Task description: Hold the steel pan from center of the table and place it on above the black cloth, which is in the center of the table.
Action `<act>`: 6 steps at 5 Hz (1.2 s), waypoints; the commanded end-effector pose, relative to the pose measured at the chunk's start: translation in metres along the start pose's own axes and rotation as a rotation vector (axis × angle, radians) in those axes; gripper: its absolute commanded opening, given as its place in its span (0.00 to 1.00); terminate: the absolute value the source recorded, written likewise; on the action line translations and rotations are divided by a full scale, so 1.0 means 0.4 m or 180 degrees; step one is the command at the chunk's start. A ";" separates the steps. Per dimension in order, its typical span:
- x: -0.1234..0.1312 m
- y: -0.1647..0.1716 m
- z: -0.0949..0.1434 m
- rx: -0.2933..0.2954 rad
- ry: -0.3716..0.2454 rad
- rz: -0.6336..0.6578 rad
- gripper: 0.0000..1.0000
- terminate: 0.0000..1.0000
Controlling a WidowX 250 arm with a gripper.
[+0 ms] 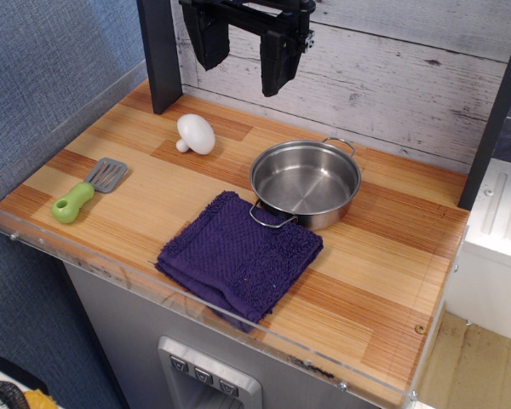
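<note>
While the black cloth [240, 256] is lying nearest the front rim of the table [383, 290], spread flat and waiting as the landing spot, the steel pan [306, 181] is sitting upright just behind it, its near wire handle overhanging the cloth's back corner. Off to the left, a green-handled spatula [89, 191] and a white mushroom [195, 134] are resting clear of the work. Farthest back, the claw [245, 43] is hanging high above the table, fingers apart and gripping nothing, probably ready to descend on the pan.
</note>
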State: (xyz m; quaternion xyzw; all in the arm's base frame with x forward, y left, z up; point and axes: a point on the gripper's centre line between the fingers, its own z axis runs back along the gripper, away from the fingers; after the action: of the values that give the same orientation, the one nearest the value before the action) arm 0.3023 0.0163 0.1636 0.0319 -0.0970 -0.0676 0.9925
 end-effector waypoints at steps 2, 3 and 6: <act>0.011 0.000 -0.014 -0.0042 -0.0037 -0.0014 1.00 0.00; 0.054 -0.007 -0.034 0.0000 -0.0140 -0.0005 1.00 0.00; 0.183 -0.165 -0.135 -0.0139 -0.0153 -0.0213 1.00 0.00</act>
State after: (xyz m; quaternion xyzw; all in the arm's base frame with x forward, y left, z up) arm 0.3704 -0.0538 0.1012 0.0128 -0.0914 -0.1016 0.9905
